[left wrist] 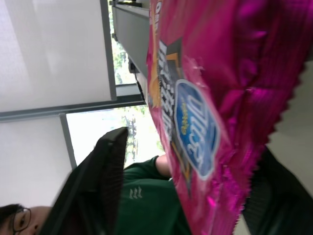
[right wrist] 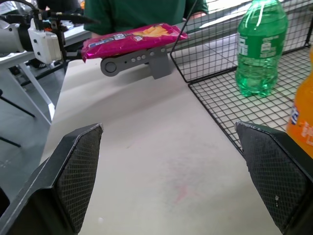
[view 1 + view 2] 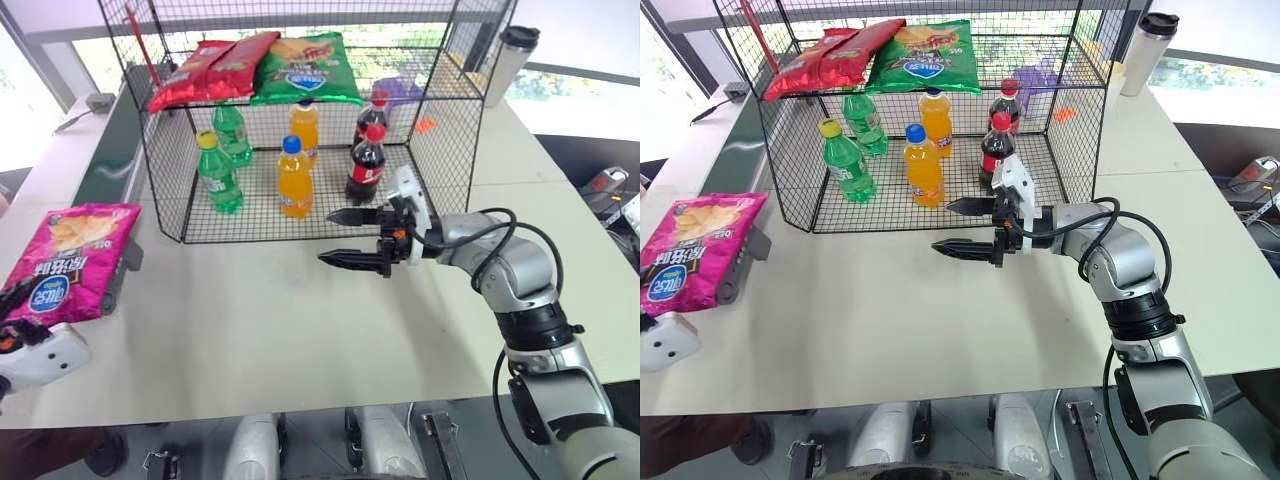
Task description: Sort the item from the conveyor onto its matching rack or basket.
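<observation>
L gripper at near edge of pink bag, fingers either side; grip can't tell. Bag lies on conveyor end, not lifted. R gripper released, over surface by cage. Pick, transfer, placing all left.

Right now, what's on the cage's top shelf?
On the wire cage top shelf lie two red chip bags and a green chip bag, overlapping. Anything beneath the bags is covered.
</observation>
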### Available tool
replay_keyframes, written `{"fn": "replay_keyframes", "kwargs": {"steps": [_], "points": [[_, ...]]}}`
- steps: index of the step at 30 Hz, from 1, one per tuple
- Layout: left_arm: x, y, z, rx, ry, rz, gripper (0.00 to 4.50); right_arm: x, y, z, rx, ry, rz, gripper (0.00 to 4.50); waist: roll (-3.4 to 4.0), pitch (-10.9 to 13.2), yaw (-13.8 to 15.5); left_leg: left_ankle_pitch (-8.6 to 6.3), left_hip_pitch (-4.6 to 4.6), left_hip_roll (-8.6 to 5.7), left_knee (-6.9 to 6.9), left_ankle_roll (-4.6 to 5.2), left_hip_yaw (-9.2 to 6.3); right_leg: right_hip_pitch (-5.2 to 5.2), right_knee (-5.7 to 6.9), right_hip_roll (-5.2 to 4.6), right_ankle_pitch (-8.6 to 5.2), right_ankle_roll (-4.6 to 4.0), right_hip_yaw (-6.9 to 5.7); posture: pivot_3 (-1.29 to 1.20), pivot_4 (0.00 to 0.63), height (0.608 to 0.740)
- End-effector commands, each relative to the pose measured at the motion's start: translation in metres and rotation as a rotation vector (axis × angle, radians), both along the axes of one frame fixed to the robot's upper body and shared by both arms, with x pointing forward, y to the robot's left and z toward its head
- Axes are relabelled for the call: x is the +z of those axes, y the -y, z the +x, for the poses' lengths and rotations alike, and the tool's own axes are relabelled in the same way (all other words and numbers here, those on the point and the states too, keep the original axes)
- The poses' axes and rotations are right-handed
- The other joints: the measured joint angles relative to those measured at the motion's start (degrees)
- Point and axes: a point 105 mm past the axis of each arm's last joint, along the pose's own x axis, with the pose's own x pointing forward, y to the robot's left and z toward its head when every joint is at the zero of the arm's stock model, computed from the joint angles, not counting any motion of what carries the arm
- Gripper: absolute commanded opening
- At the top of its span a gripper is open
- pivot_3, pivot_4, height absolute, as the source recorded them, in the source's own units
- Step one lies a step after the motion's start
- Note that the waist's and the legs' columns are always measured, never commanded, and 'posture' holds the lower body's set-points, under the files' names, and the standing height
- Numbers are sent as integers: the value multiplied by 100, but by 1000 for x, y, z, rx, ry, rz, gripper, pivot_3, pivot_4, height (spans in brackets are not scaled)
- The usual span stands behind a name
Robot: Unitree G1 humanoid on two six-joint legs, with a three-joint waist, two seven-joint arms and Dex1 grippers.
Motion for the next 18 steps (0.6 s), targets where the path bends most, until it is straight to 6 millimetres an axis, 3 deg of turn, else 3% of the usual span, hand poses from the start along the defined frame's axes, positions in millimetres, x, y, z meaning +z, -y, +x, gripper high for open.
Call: {"fn": "replay_keyframes", "kwargs": {"steps": [1,4,11,18], "points": [[0,2,-3,2,-16,15,1292,12,3,-2,-7,64,20,4500,0,0,2,0,0,1,0,0,0,0,0,1,0,0,0,0,150,740],[3,1,-1,5,-11,11,50,12,1,-2,-6,63,24,4500,0,0,12,0,3,2,1,0,0,0,4,1,0,0,0,0,150,740],[36,-8,5,70,134,-144,50,11,0,-1,-8,67,28,4500,-2,-1,17,-1,2,4,31,1,-1,8,15,1,0,-2,0,0,150,740],[106,-9,-3,33,136,-498,50,11,0,2,-7,64,29,4500,-5,-3,20,-1,1,8,43,1,-4,8,26,5,0,0,1,0,150,740]]}}
